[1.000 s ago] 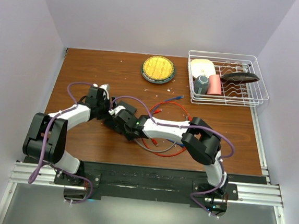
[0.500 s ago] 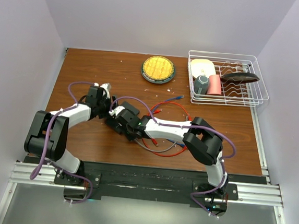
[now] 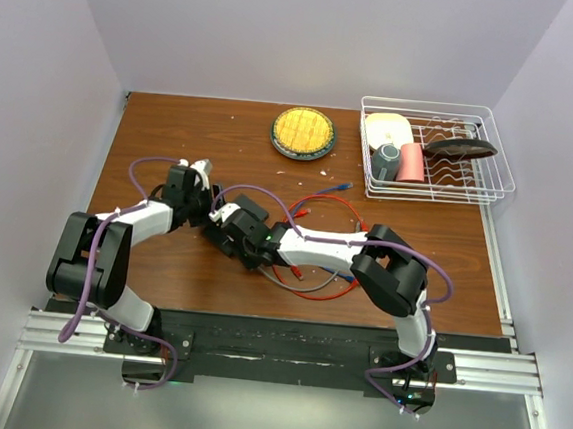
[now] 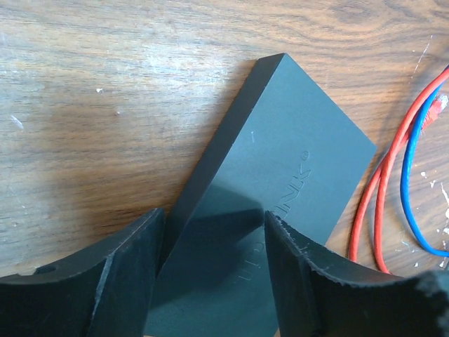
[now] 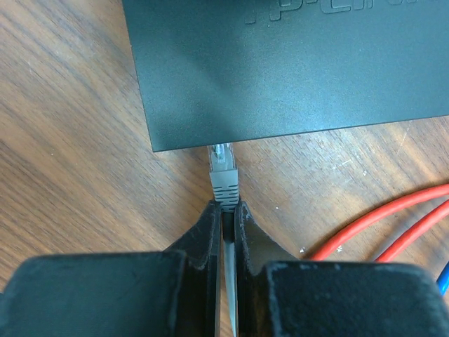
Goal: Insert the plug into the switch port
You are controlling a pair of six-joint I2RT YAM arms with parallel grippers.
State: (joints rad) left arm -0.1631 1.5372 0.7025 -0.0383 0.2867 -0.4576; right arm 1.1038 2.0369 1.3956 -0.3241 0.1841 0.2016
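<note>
Insertion is in hand. The right gripper (image 5: 226, 209) pinches the grey cable (image 5: 228, 281) just behind its plug (image 5: 223, 172), whose tip meets the switch (image 5: 295, 70) edge straight ahead. The left gripper (image 4: 214, 221), fingers spread, straddles the switch. The next move likely calls for a straight push forward.

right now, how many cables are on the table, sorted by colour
red cable: 1
blue cable: 1
grey cable: 1
total: 3
</note>
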